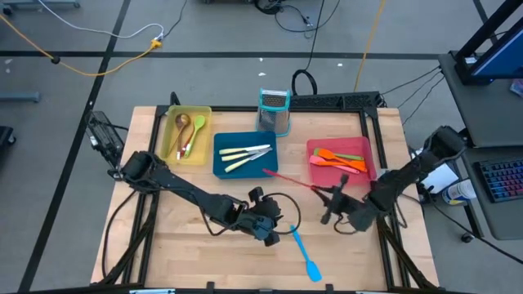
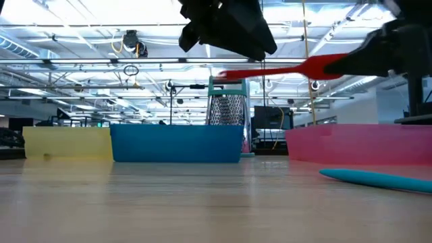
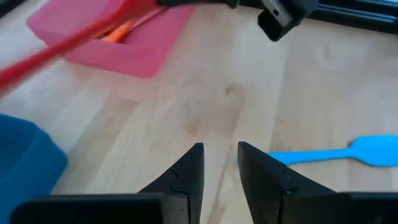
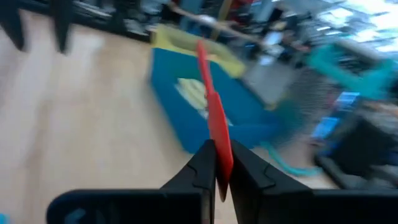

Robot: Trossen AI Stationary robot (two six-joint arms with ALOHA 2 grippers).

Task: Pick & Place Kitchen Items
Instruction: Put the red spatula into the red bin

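My right gripper [image 1: 328, 196] is shut on a red spatula [image 1: 290, 180], held in the air between the blue tray [image 1: 245, 167] and the pink tray [image 1: 368, 151]. My left gripper [image 3: 219, 152] hovers over bare wood near the table's front, open by a narrow gap with nothing between its fingers. A blue spatula [image 1: 304, 251] lies flat on the table just to the right of my left gripper. Cream-handled knives [image 1: 245, 153] lie in the blue tray. Orange spatulas [image 1: 339, 158] lie in the pink tray. Spoons [image 1: 189, 131] lie in the yellow tray [image 1: 173, 122]. My right gripper pinches the red spatula's wide blade end [image 4: 219, 152] between its two fingers. The fingers come about level from the table's right side and lie along the spatula. The spatula is lifted clear and nearly level, its thin handle [image 2: 236, 72] pointing away toward the blue tray.
A metal grater with a teal top [image 1: 274, 110] stands behind the blue tray at the far edge. The three trays line the far half of the table. Bare wood lies in front of them, apart from the blue spatula.
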